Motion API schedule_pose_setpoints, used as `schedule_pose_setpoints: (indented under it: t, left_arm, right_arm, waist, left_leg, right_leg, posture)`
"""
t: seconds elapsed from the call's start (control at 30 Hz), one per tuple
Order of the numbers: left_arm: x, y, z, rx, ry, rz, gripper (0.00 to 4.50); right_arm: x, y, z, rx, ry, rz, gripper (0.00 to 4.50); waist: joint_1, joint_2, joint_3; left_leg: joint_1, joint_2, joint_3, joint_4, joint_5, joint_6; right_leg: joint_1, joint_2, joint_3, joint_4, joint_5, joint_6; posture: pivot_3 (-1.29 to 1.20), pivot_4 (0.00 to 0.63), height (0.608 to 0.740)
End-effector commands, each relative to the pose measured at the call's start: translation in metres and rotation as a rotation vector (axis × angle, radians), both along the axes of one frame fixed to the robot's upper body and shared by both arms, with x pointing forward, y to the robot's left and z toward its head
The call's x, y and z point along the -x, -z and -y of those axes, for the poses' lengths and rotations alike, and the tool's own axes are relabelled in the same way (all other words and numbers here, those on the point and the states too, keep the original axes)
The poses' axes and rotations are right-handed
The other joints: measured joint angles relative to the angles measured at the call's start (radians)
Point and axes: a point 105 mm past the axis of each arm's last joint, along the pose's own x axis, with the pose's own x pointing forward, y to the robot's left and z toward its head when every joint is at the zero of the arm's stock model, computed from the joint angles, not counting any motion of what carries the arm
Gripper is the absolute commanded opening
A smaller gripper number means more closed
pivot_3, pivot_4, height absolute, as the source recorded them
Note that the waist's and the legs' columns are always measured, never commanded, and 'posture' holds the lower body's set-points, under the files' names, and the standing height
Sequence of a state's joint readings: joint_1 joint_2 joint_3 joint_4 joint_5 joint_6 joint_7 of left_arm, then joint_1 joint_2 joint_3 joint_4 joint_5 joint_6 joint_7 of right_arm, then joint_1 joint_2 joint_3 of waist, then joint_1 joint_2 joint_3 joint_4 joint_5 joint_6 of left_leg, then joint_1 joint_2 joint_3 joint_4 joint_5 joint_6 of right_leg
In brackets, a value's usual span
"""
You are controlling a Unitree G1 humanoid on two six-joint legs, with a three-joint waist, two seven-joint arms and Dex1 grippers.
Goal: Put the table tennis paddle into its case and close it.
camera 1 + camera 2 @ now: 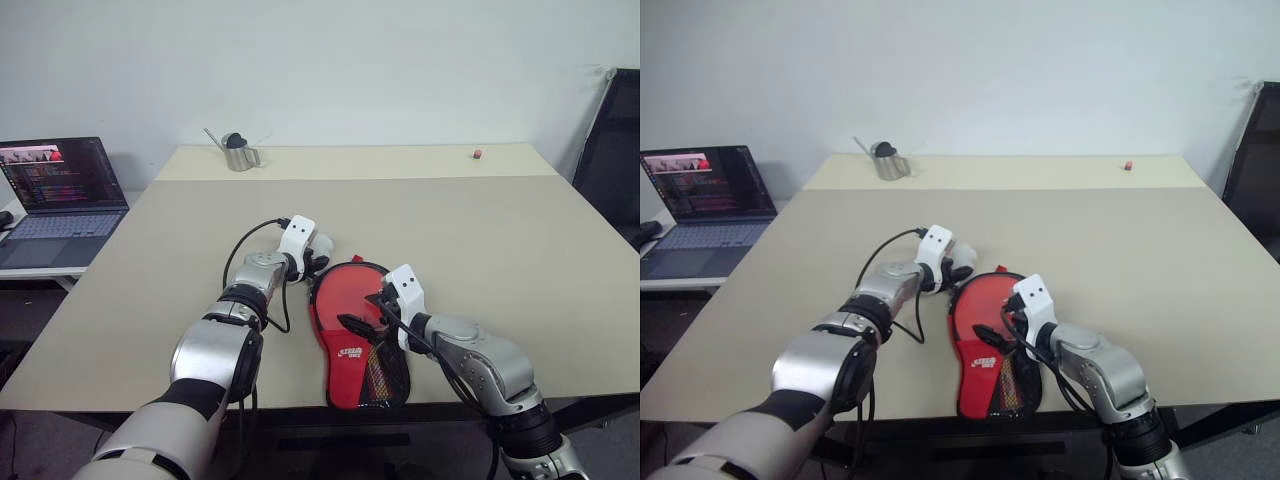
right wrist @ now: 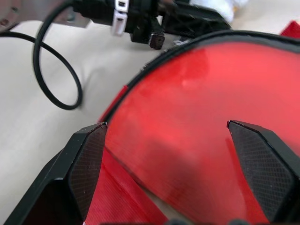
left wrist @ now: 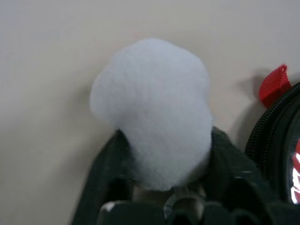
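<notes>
Spread wide, right gripper hovers over the paddle in its case; left gripper pinches white fluff.

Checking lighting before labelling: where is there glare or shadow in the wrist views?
Right wrist view: pale sheen on the smooth round red surface, soft shadow under the looped black cable on the beige table. Left wrist view: faint shadow beside the red fabric pull tab.

Even soft indoor light, faint shadows, white puff blurred close up.
</notes>
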State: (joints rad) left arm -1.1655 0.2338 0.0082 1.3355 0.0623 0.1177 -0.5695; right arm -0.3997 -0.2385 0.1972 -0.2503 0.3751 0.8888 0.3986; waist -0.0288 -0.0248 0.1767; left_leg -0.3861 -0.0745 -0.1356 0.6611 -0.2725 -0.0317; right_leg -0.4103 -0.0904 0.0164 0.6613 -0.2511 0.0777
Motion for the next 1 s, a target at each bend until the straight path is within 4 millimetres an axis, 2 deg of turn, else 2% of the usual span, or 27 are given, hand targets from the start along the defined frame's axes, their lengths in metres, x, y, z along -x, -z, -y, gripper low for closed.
schedule_pose_setpoints:
  t: [0.03, 0.1, 0.37, 0.53, 0.7, 1.0]
  left_arm:
    - [0.001, 0.006, -0.004, -0.006, -0.011, -0.011, 0.52]
    - [0.002, 0.006, -0.009, -0.005, -0.017, -0.012, 0.19]
    - [0.003, 0.008, -0.029, -0.02, -0.034, -0.004, 0.17]
    - [0.005, 0.012, -0.037, -0.096, -0.018, 0.002, 0.17]
    - [0.002, 0.007, -0.028, -0.238, 0.047, 0.077, 0.16]
    - [-0.011, -0.027, 0.011, -0.426, 0.122, 0.291, 0.16]
  right_arm:
    - [0.003, -0.001, 0.003, 0.021, 0.001, 0.012, 4.5]
    - [0.005, 0.004, 0.003, 0.041, -0.009, -0.003, 4.5]
    - [0.012, 0.031, -0.002, 0.115, -0.03, -0.079, 4.5]
    - [0.013, 0.048, -0.003, 0.158, -0.029, -0.126, 4.5]
    - [0.016, 0.052, -0.004, 0.161, -0.024, -0.145, 4.5]
    - [0.037, 0.063, -0.007, 0.167, -0.023, -0.21, 4.5]
  waist:
    - [0.0, 0.0, 0.0]
    - [-0.002, 0.0, 0.0]
    - [-0.008, -0.001, -0.001]
    - [-0.017, -0.003, -0.006]
    - [-0.019, -0.005, -0.012]
    - [-0.005, -0.005, -0.014]
  left_leg:
    - [0.0, 0.0, 0.0, 0.0, 0.0, 0.0]
    - [0.001, 0.0, 0.0, 0.0, 0.0, 0.0]
    - [0.004, 0.0, 0.0, 0.0, 0.0, 0.0]
    - [0.006, 0.001, 0.001, 0.0, 0.0, 0.0]
    - [0.007, 0.001, 0.0, 0.0, 0.0, 0.0]
    - [0.007, 0.0, 0.0, 0.0, 0.0, 0.0]
  right_leg:
    - [0.0, 0.0, 0.0, 0.0, 0.0, 0.0]
    - [0.0, 0.0, 0.0, 0.0, 0.0, 0.0]
    - [0.003, 0.0, 0.0, 0.001, 0.0, 0.0]
    - [0.004, 0.001, 0.001, 0.001, 0.0, 0.0]
    - [0.006, 0.001, 0.001, 0.001, 0.0, 0.0]
    - [0.006, 0.001, 0.0, 0.001, 0.0, 0.0]
  posture:
    - [0.0, 0.15, 0.74]
    - [0.0, 0.15, 0.74]
    - [0.0, 0.15, 0.74]
    - [0.0, 0.15, 0.74]
    - [0.0, 0.15, 0.74]
    - [0.0, 0.15, 0.74]
